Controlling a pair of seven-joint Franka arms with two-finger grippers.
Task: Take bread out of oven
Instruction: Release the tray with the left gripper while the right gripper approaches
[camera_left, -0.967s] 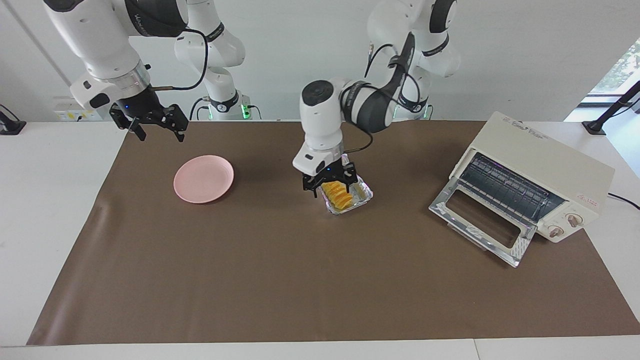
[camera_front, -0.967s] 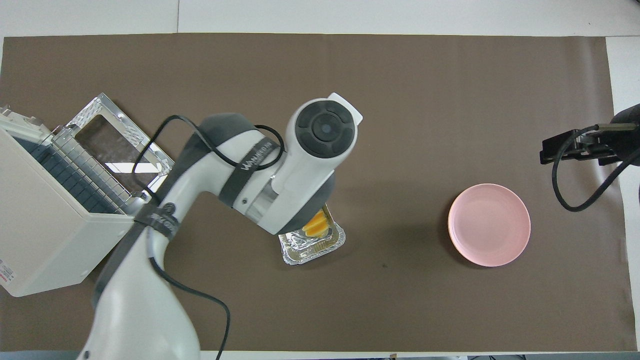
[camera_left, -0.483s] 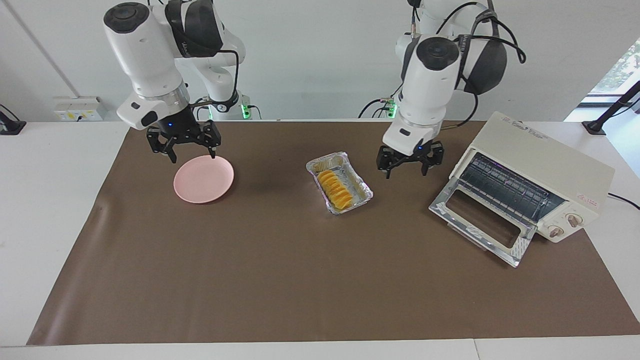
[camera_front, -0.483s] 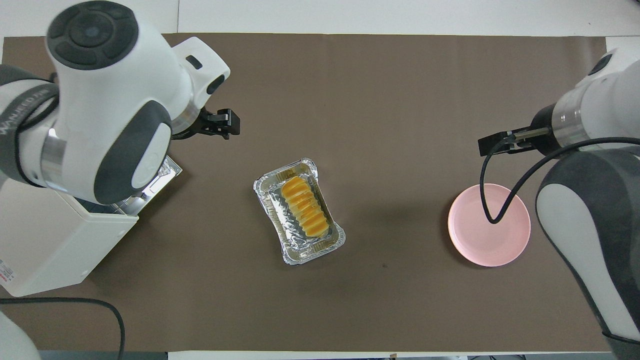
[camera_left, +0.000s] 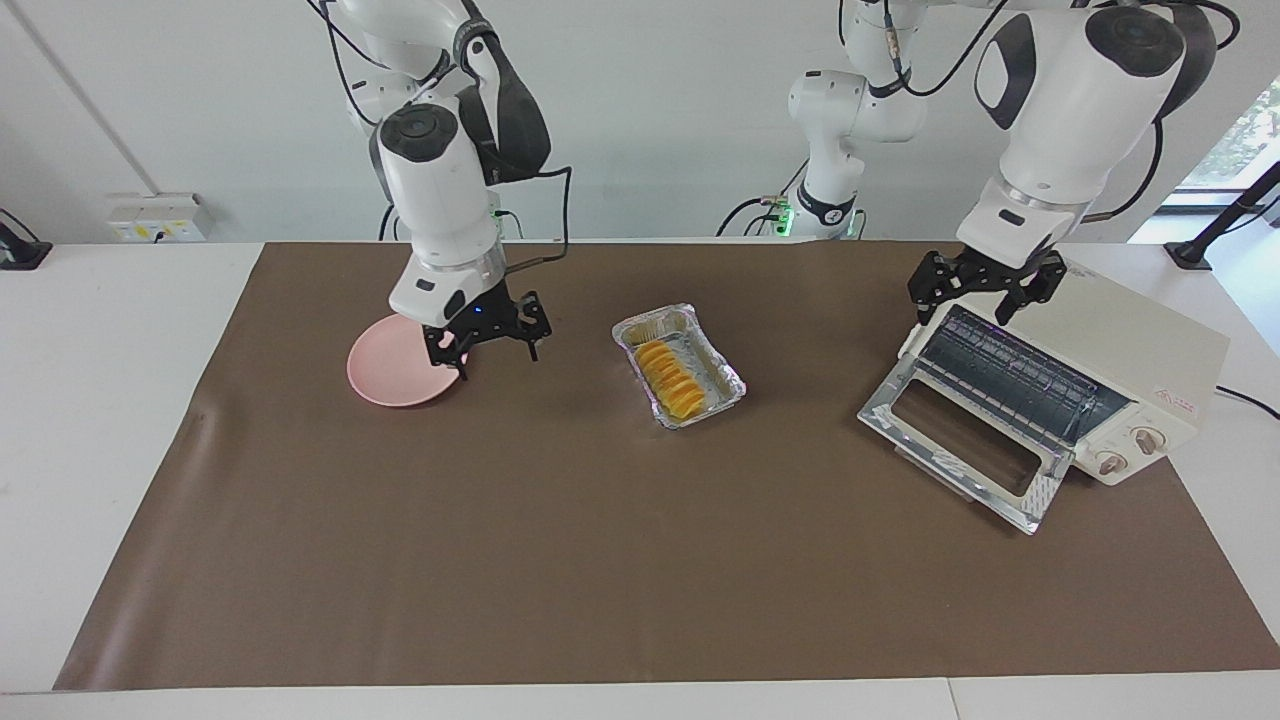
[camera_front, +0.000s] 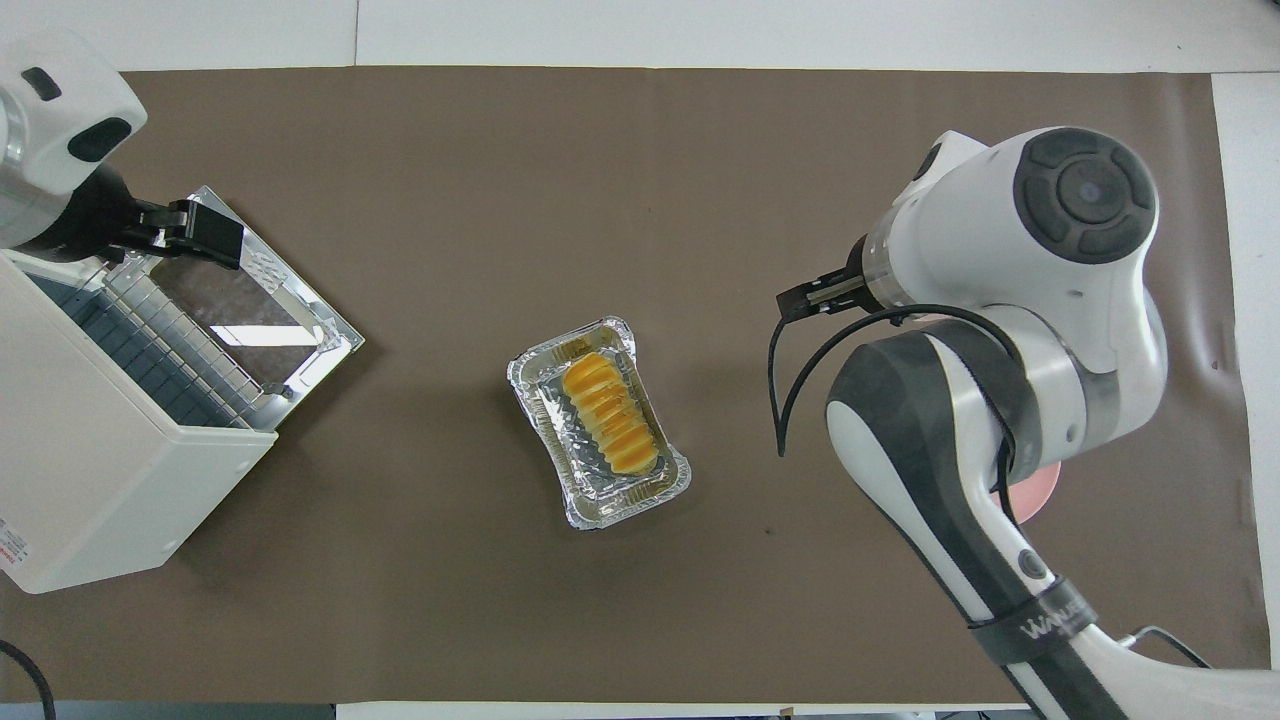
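We find the bread in its foil tray mid-worktop, out of the oven. The left gripper hangs released over the oven's top edge; the right gripper, released, hangs beside the pink plate. Risk: we judge a misaligned descent could crush the loaf or skid the light tray.

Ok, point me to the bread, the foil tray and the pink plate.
bread (camera_front: 608, 414): overhead view, middle of the ridged loaf.
foil tray (camera_front: 612, 512): overhead view, rim at the end nearer the robots.
pink plate (camera_left: 383, 377): facing view, bare part beside the right gripper.
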